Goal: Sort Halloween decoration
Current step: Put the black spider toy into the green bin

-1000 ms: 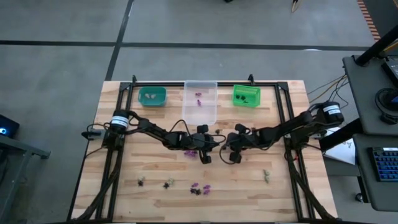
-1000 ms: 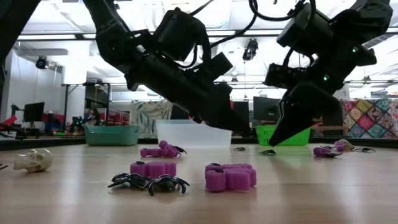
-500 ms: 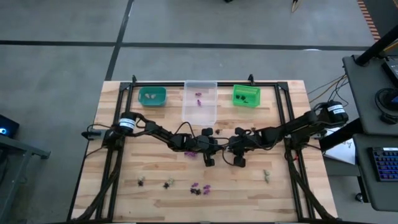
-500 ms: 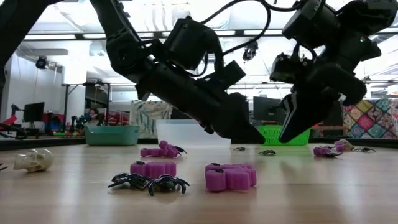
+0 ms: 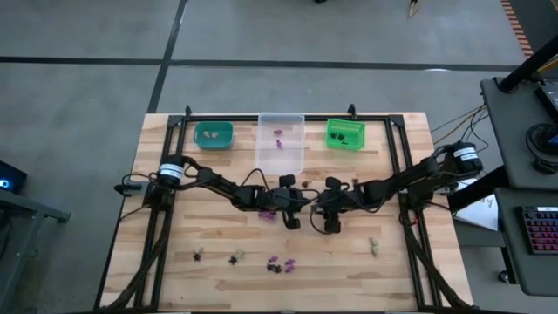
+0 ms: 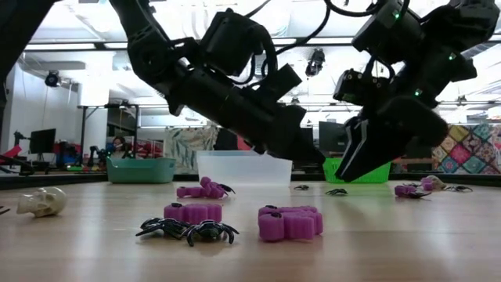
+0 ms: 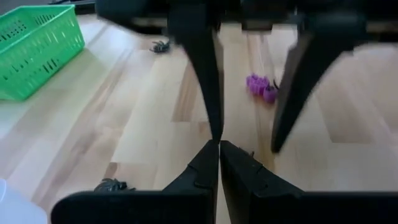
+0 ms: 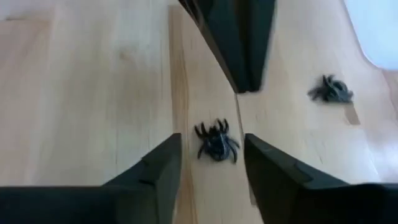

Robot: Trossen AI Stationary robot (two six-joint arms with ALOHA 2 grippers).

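The high view looks straight down from well above, taking in the whole wooden table (image 5: 174, 235) and floor around it. The low view sits at table-top height, close to the nearest trinkets, facing level across the boards toward the 3 bins and the room behind. Each wrist view rides on its arm, looking forward and down at the boards from very near. The low and left wrist views both catch the green bin (image 6: 362, 169) (image 7: 34, 46).
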